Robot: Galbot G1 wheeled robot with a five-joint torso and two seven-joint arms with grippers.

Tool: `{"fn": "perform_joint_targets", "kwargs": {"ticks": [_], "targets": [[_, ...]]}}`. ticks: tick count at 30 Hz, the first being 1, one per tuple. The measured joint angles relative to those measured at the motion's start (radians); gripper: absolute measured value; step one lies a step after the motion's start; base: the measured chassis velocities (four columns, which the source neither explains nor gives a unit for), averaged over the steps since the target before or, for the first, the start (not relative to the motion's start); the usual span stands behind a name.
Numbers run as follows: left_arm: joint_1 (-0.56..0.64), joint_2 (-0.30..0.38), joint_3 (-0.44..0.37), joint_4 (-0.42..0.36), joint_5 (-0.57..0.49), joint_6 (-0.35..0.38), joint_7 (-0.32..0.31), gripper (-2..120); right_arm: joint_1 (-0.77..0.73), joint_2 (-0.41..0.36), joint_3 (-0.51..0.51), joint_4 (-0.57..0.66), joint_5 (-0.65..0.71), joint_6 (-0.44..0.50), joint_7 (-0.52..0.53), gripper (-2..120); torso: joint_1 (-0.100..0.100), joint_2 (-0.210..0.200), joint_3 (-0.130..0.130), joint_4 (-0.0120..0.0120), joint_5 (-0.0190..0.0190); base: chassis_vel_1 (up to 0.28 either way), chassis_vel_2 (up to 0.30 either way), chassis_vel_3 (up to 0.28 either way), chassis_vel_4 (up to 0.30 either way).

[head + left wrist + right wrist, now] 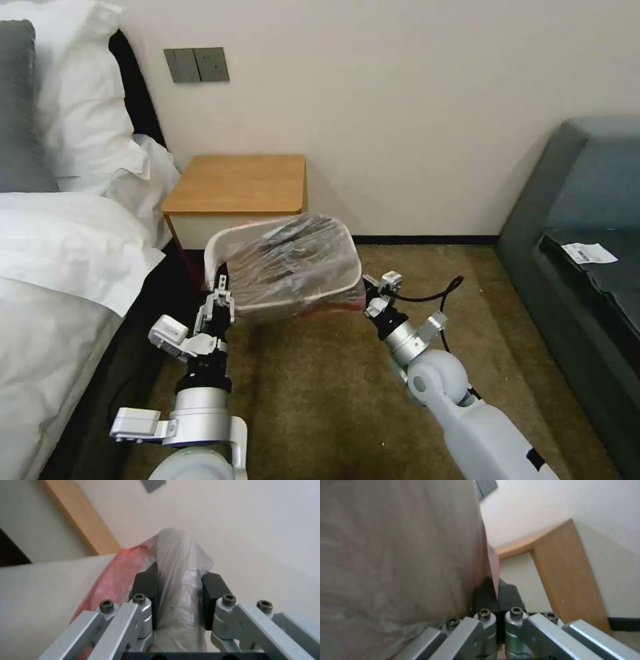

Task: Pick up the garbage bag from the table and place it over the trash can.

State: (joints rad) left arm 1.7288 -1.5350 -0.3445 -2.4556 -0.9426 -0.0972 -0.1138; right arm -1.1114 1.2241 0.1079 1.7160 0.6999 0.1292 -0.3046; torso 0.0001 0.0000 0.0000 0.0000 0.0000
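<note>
At the bin's (287,273) near-left corner, the bag (293,257) is pinched by the left gripper (178,590); at the near-right corner, its red edge is seemingly clamped by the right gripper (496,595). The bag is stretched over the bin, below the table (237,183).

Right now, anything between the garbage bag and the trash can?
Nothing visible. The garbage bag already drapes over the trash can, with the left gripper and right gripper shut on its edges at opposite sides.
</note>
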Motion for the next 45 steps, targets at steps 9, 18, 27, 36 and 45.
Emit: {"fn": "perform_joint_targets", "kwargs": {"ticks": [9,18,27,36,45], "targets": [[-0.013,0.003,-0.023,0.044,0.027,-0.005,0.006,21,0.0,0.0,0.01,0.025,-0.01,0.017,0.015,0,0.0,0.0,0.0,0.0,-0.0001,0.0,0.0,0.0,0.0],[-0.039,-0.001,-0.047,0.097,0.006,-0.011,0.016,19,-0.029,-0.007,0.035,0.058,-0.031,0.044,0.013,0,0.0,0.0,0.0,-0.0001,0.0,0.0,0.0,0.0,0.0],[-0.05,-0.012,-0.061,0.092,-0.055,-0.013,0.038,19,-0.056,-0.005,0.047,0.067,-0.047,0.054,0.002,0,0.0,0.0,0.0,0.0,0.0,0.0,0.0,0.0,0.0],[-0.064,-0.02,-0.069,0.055,-0.106,-0.001,0.042,19,-0.065,0.001,0.053,0.04,-0.047,0.058,-0.002,0,0.0,0.0,0.0,0.0,0.0,0.0,0.0,0.0,0.0],[-0.056,-0.034,-0.058,0.02,-0.126,0.001,0.045,19,-0.062,0.015,0.054,-0.029,-0.092,0.078,-0.002,0,0.0,0.0,0.0,-0.0001,0.0001,0.0,0.0,0.0,0.0]]}}
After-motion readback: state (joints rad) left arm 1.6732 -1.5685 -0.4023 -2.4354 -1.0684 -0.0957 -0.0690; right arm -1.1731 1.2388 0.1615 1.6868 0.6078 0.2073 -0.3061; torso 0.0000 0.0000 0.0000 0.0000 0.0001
